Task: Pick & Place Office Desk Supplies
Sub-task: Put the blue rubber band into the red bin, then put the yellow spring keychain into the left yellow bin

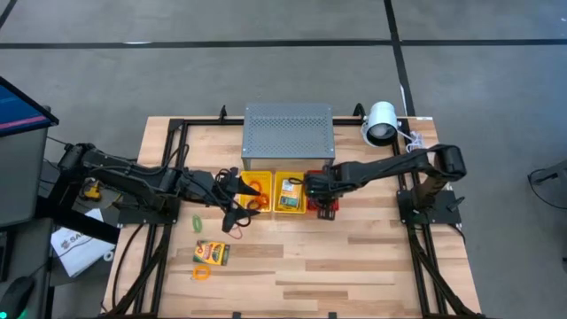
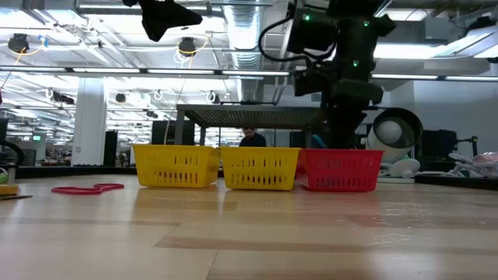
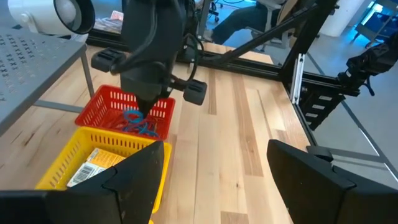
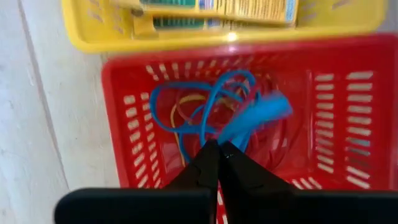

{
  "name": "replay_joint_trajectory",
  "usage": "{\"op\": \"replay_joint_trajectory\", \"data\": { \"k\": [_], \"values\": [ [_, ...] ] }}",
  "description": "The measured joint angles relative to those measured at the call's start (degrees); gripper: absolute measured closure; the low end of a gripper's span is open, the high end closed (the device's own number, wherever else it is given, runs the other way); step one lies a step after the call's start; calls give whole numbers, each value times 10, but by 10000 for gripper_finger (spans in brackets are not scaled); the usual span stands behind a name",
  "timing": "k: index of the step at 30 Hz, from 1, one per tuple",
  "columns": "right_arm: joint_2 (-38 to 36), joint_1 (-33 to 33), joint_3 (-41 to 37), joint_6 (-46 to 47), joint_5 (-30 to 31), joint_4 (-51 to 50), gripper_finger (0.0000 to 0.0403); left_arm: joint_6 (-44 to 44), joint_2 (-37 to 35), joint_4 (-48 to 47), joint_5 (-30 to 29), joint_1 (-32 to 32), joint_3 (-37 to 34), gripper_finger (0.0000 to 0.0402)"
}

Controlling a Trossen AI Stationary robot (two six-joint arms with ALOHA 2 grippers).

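1. Wooden table [image 1: 354, 266] seen from above, with a big grey perforated metal box [image 1: 288, 133] at its far middle and three small mesh baskets in a row just in front of it.
2. Left yellow basket [image 1: 254, 191] holds orange band loops [image 1: 257, 187].
3. Middle yellow basket [image 1: 290, 192] holds a yellow-and-green card box [image 1: 289, 190] lying flat.
4. Red basket [image 4: 323, 118] stands on the right of the row, touching the middle one, and holds a tangle of blue bands [image 4: 211, 106] with thin yellow and red loops among them.
5. Right gripper [image 4: 218, 147] hangs over the red basket with its two fingers pressed together; a blue band lies against their tips, but whether it is pinched cannot be told.
6. Left gripper [image 1: 236, 209] hovers above the left yellow basket and the table just in front of it, its fingers [image 3: 130, 180] spread wide with nothing between them.
7. Green band loop [image 1: 198, 221] lies on the table to the left of the baskets.
8. Second card box [image 1: 212, 253] lies nearer, at front left, with an orange loop [image 1: 201, 273] just in front of it.
9. Red band loop [image 2: 87, 188] lies flat on the table at the left in the low view.
10. White round lamp-like object [image 1: 381, 123] sits at the far right edge.
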Motion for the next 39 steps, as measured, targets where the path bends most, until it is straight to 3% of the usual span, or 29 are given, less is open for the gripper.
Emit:
{"op": "replay_joint_trajectory", "data": {
  "k": [7, 11, 15, 23, 27, 33, 39],
  "values": [
    [14, 0, 0, -1, 0, -9, 398, 0, 0, 0, 0, 0, 0, 119],
    [11, 0, 0, -18, -13, -18, 376, 0, 0, 0, 0, 0, 0, 119],
    [10, 0, 0, -22, -31, -19, 327, 0, 0, 0, 1, 0, 0, 119],
    [10, -4, 0, -30, -31, -19, 192, 0, 0, -16, 1, 0, 0, 119],
    [10, -4, 0, -30, -30, -20, 152, 0, 0, -20, 1, 0, 0, 119],
    [-14, -4, 0, -30, -4, -38, 143, 0, 0, -20, 1, 0, 0, 119],
    [-85, -1, 0, -30, 32, -21, 143, 0, 0, -34, 1, 0, 0, 119]
  ]
}}
